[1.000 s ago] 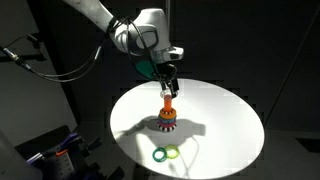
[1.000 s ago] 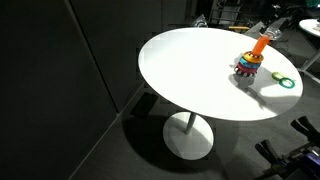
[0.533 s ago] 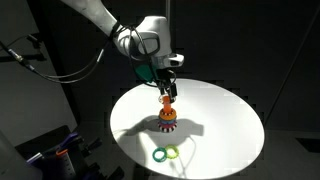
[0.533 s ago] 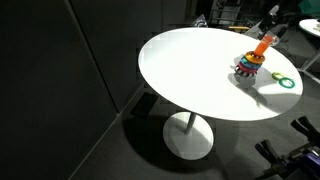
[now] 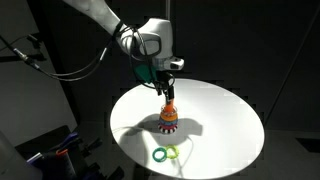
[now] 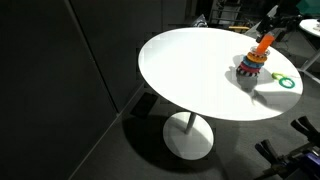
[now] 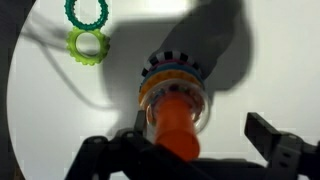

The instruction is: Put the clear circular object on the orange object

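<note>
One stacking toy stands on the round white worktop [image 5: 232, 122], its orange peg [image 7: 178, 128] rising from a multicoloured ring base [image 7: 172, 78]. The tool [image 7: 185, 145] hangs over the peg, fingers spread wide. Two loose rings lie touching nearby: a green ring [image 7: 87, 12] and a yellow ring [image 7: 88, 45]. The clear ring is around the peg, at the top of the stack.
</note>
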Robot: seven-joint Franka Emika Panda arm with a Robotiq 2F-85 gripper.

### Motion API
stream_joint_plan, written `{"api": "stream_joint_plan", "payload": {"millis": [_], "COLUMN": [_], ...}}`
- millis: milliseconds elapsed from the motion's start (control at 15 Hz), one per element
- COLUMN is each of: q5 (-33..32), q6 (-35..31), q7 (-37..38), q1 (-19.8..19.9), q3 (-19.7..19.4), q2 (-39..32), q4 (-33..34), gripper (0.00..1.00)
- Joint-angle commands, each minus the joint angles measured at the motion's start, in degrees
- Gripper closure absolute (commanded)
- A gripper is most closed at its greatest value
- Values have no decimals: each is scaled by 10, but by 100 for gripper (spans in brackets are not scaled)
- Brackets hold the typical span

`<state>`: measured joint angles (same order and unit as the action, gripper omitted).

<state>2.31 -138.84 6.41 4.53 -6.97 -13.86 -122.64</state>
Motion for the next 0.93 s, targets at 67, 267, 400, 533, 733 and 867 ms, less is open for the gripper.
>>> {"api": "stream_joint_plan", "payload": {"millis": [67,267,400,533,733,867], "q5": [10,-8,-19,-30,-45,-52], "q6": [50,87,109,130,164,187], "q7": [-20,-16,-15,-15,-13,-12], "q1": [7,0,-4,-7,-10,-11], "q3": [8,9,10,13,17,21], "q2": [15,40,59,80,117,143], "q4": [11,-6,-18,-31,-53,-67], "gripper": [0,0,0,0,0,0]}}
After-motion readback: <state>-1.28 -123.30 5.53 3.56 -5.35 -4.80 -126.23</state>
